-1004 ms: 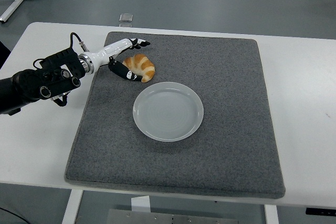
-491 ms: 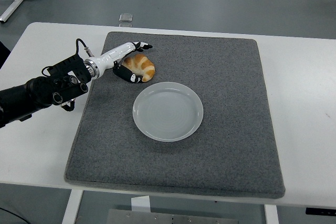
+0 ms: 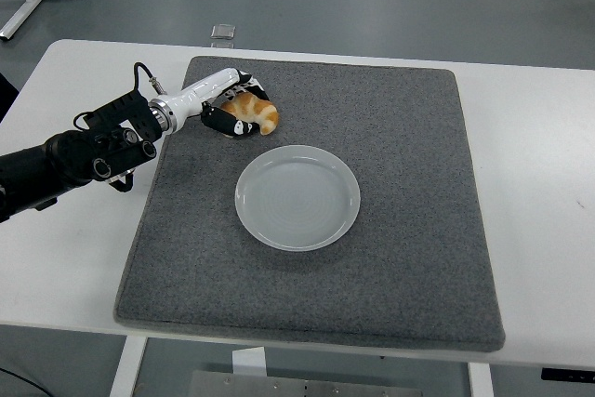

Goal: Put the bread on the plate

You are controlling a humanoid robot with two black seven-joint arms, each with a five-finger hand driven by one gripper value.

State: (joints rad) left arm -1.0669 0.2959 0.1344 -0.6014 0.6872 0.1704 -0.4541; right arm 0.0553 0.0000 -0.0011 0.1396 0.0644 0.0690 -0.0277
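Bench (image 3: 544,183) surface, white, is filling most of the view and carrying a large grey mat (image 3: 400,230) that is covering its middle. Lying on the mat, slightly left of its centre, a round white plate (image 3: 297,197) is sitting flat with nothing on it. Coming in from the left edge, the black left arm (image 3: 65,160) is reaching across the bench's left side and over the mat's far left corner, its white wrist section leading to the left hand (image 3: 228,104). That hand is wrapping its fingers (image 3: 244,126) around the bread (image 3: 257,113), a golden croissant, with dark fingertips curling over its near and far sides while its middle and right end are showing clearly. The bread is sitting just beyond the plate's far left rim, apart from it, over the mat and not on the plate; whether it is resting on the mat or being held slightly above cannot be told. Beyond the bench's far edge, a small clear object (image 3: 222,33) is lying on the grey floor.
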